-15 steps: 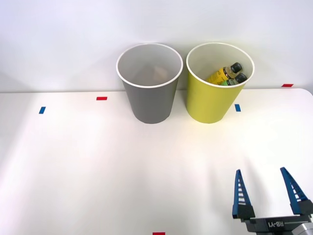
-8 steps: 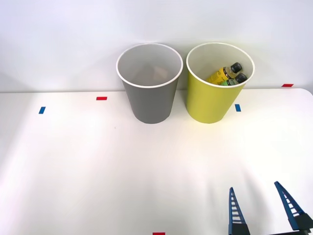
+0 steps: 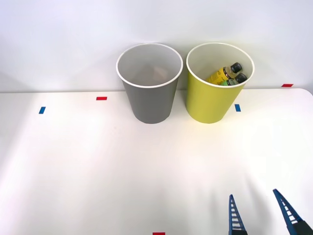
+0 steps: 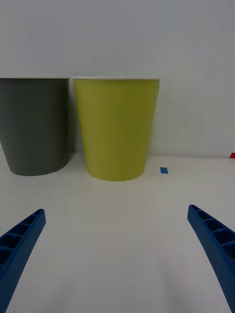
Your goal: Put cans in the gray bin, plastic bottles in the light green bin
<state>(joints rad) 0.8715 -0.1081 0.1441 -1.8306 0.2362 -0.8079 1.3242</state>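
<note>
A: What stands ahead of the right claw (image 3: pixel 260 215)?

B: Far ahead and to its left, the gray bin (image 3: pixel 149 93); nothing inside it is clear to see. Straight ahead, the light green bin (image 3: pixel 211 98) holds both plastic bottles (image 3: pixel 229 75).

A: And the claw?

B: Wide open, holding nothing, low over the white table (image 3: pixel 98 166). Nothing lies loose; sorting looks finished.

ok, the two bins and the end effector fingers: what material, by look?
Gray bin and light green bin: probably matte plastic or coated paper, judging by the thin white rims, smooth tapered walls and absence of glare. Right end effector fingers: likely moulded or printed plastic, blue, ribbed, open-lattice.
</note>
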